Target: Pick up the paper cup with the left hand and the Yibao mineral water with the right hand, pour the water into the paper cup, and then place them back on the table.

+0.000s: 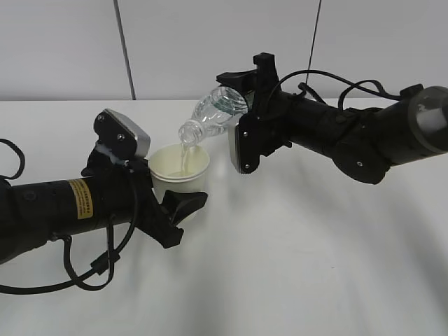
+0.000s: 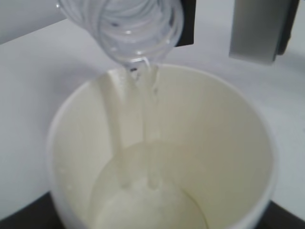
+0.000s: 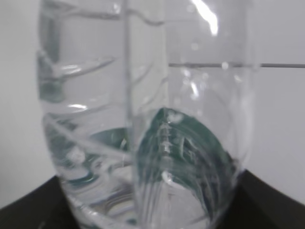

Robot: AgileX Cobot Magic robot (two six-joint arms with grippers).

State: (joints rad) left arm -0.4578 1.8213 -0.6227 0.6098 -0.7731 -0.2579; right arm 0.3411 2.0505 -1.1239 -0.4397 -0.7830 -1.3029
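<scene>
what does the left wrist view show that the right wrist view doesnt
Only the left wrist view shows the paper cup, its inside and the water stream landing in it. Only the right wrist view shows the Yibao mineral water body close up, with the dark green label seen through it. Both show the bottle and white table.

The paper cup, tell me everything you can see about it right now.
The paper cup is small, cream-white and tapered, with a rolled rim. It stands upright, held clear of the table in the left gripper. It is partly filled, and water streams in from the tilted bottle just above its rim without touching it.
</scene>
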